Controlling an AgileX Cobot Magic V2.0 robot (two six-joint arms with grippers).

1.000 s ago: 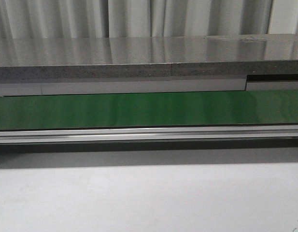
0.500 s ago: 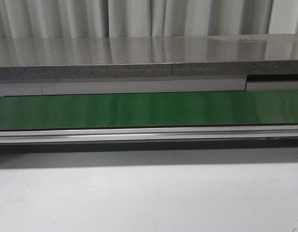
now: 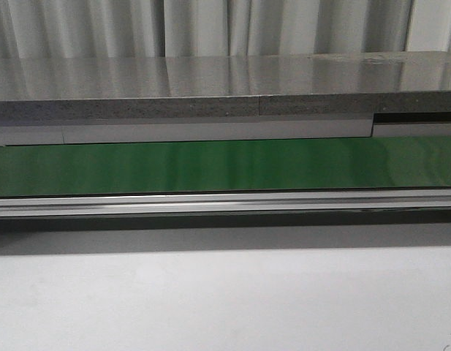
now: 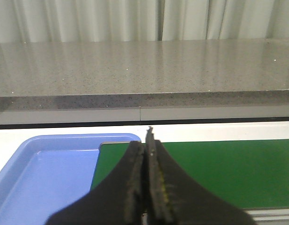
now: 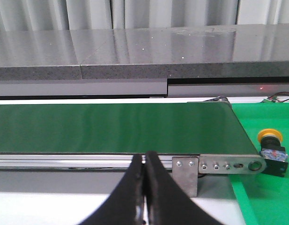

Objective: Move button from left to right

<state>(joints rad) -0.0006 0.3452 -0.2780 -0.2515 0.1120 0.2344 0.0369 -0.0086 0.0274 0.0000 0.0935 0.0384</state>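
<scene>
The button, a yellow-orange cap on a black body, lies on a bright green mat just past the right end of the green belt, seen only in the right wrist view. My right gripper is shut and empty in front of the belt's rail, well to one side of the button. In the left wrist view my left gripper is shut with nothing in it, over the belt's left end beside a blue tray. The front view shows the bare belt and neither gripper.
A grey stone counter runs behind the belt, with curtains beyond. An aluminium rail edges the belt's front, ending in a metal bracket. White table surface lies in front.
</scene>
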